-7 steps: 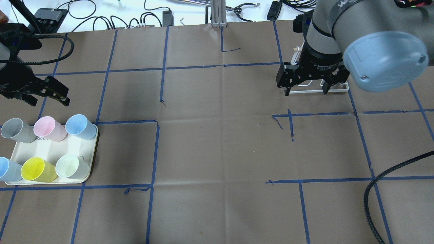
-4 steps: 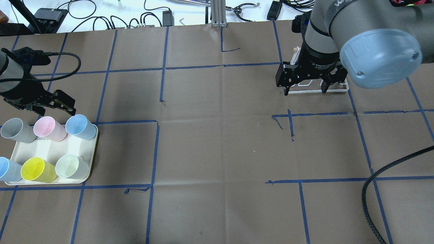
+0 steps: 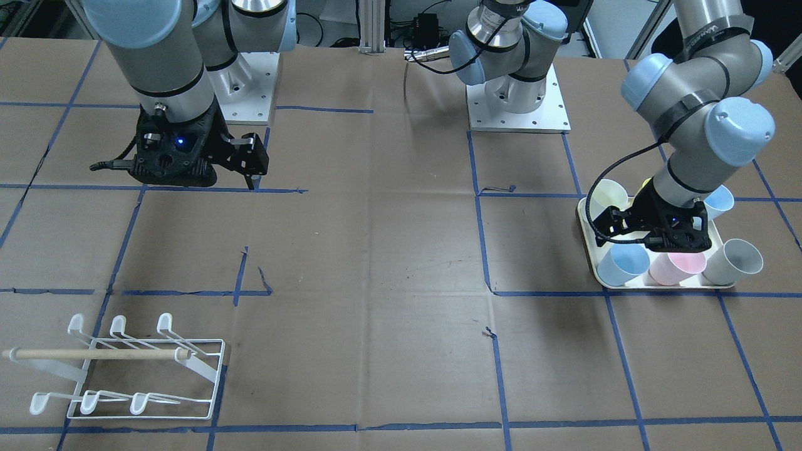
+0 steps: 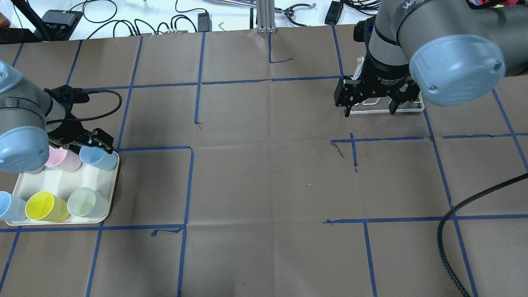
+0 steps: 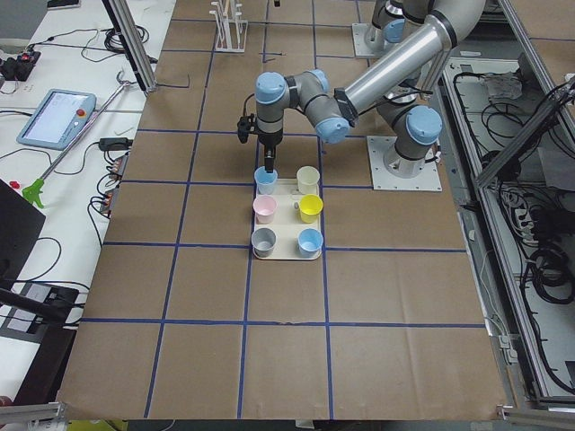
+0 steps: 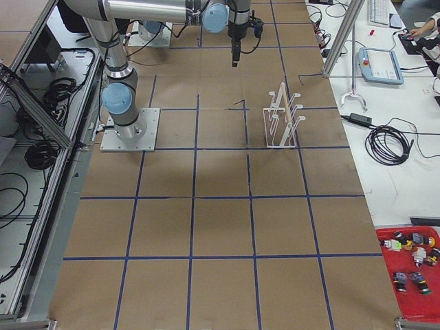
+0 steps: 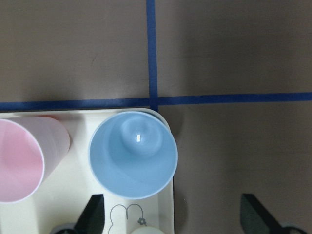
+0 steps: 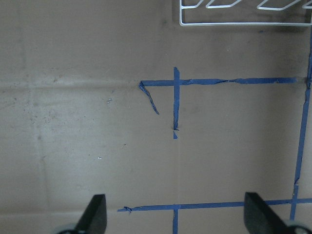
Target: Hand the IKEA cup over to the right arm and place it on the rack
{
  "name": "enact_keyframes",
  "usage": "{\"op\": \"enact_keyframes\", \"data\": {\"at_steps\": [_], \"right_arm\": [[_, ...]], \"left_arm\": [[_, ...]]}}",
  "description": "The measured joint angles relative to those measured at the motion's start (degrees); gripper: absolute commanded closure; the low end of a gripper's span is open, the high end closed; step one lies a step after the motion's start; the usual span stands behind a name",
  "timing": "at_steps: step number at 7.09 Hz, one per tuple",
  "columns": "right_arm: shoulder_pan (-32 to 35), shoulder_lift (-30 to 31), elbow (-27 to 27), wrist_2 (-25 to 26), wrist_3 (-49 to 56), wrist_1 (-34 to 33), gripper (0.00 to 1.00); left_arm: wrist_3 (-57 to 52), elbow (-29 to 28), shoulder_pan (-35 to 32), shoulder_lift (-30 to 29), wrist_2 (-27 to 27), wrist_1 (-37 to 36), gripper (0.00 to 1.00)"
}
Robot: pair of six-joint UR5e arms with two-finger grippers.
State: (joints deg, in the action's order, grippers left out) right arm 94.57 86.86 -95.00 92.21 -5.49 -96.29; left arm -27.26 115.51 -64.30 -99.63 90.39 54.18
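A cream tray at the table's left holds several cups. My left gripper is open and empty, hovering over the tray's far right corner. The light blue cup stands upright just below it, centred ahead of the fingertips in the left wrist view. A pink cup stands beside it. My right gripper is open and empty, hanging above the table in front of the white wire rack, which it partly hides. The rack with its wooden dowel stands empty.
Yellow, pale green and another blue cup fill the tray's near row. A black braided cable loops over the table's right front. Cables and boxes lie beyond the far edge.
My left arm has come down, bringing its open gripper to just over the blue cup. My right arm has barely moved.
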Motion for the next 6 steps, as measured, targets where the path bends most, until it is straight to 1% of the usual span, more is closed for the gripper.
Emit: {"op": "enact_keyframes", "data": {"at_steps": [1,2,3,4,5,6], "right_arm": [[0.00,-0.10,-0.70,-1.03,-0.31,-2.52,0.00],[-0.08,-0.11,-1.99,-3.59,-1.08,-5.98,0.00],[-0.21,0.04,-4.00,-6.51,-3.67,-10.36,0.00],[-0.35,0.30,-6.44,-8.95,-7.98,-15.57,0.00],[-0.48,0.46,-8.80,-11.98,-12.43,-20.46,0.00],[-0.71,0.59,-10.91,-15.59,-18.04,-24.32,0.00]], "left_arm": [[0.13,0.17,-0.13,-2.40,0.10,-2.20,0.03],[0.33,0.24,-0.29,-3.42,0.23,-3.05,0.03],[0.51,0.26,-0.40,-3.69,0.30,-3.17,0.21],[0.56,0.26,-0.44,-3.72,0.36,-3.08,0.63],[0.56,0.20,-0.46,-3.70,0.43,-3.00,0.90],[0.55,0.13,-0.46,-3.65,0.52,-2.91,1.00]]}}
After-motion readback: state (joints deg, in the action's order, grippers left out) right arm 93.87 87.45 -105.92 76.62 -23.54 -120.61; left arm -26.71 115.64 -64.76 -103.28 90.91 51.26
